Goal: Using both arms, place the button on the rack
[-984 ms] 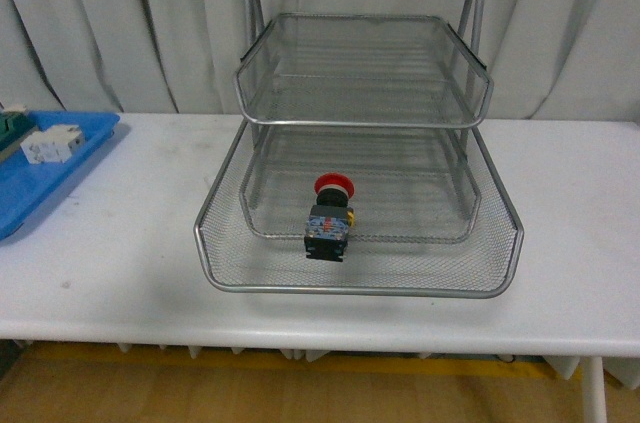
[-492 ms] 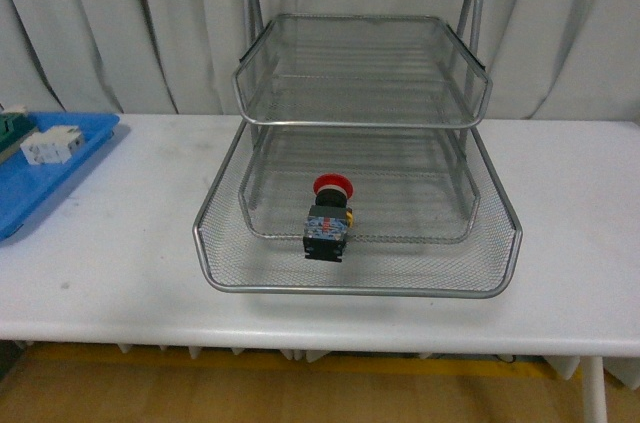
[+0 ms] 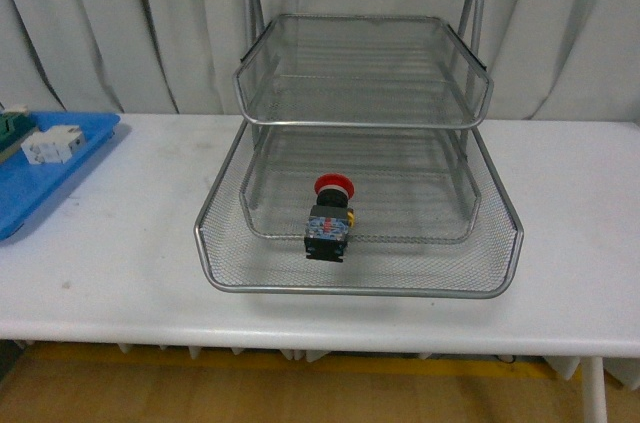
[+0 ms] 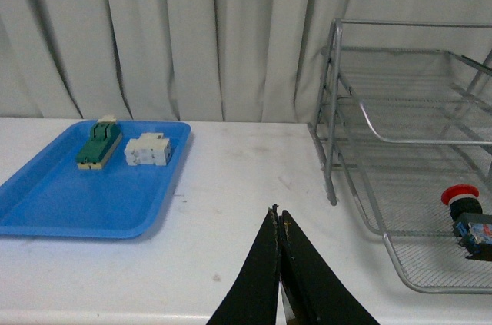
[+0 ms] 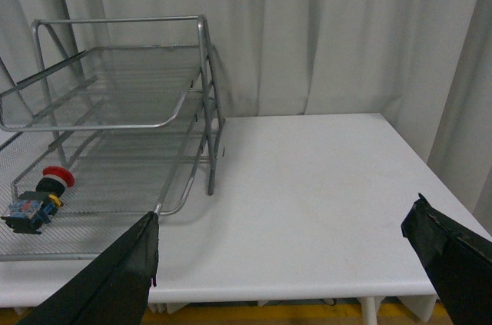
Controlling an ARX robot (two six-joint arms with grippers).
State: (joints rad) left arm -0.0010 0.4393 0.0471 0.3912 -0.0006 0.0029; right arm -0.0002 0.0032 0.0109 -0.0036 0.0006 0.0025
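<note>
The button point(image 3: 330, 215), red cap, black body, yellow collar and blue-red block, lies in the pulled-out bottom tray of the silver wire rack point(image 3: 360, 288). It also shows in the left wrist view point(image 4: 467, 216) and the right wrist view point(image 5: 34, 199). Neither arm shows in the front view. My left gripper point(image 4: 277, 213) is shut and empty, over the white table to the left of the rack point(image 4: 361, 117). My right gripper point(image 5: 286, 229) is wide open and empty, over the table to the right of the rack point(image 5: 196, 110).
A flat blue tray point(image 3: 50, 178) lies at the table's left end; it holds a green-and-cream terminal block point(image 4: 98, 143) and a white blocky part point(image 4: 148, 150). Grey curtains hang behind. The table's front edge point(image 3: 320, 338) is near the rack's front.
</note>
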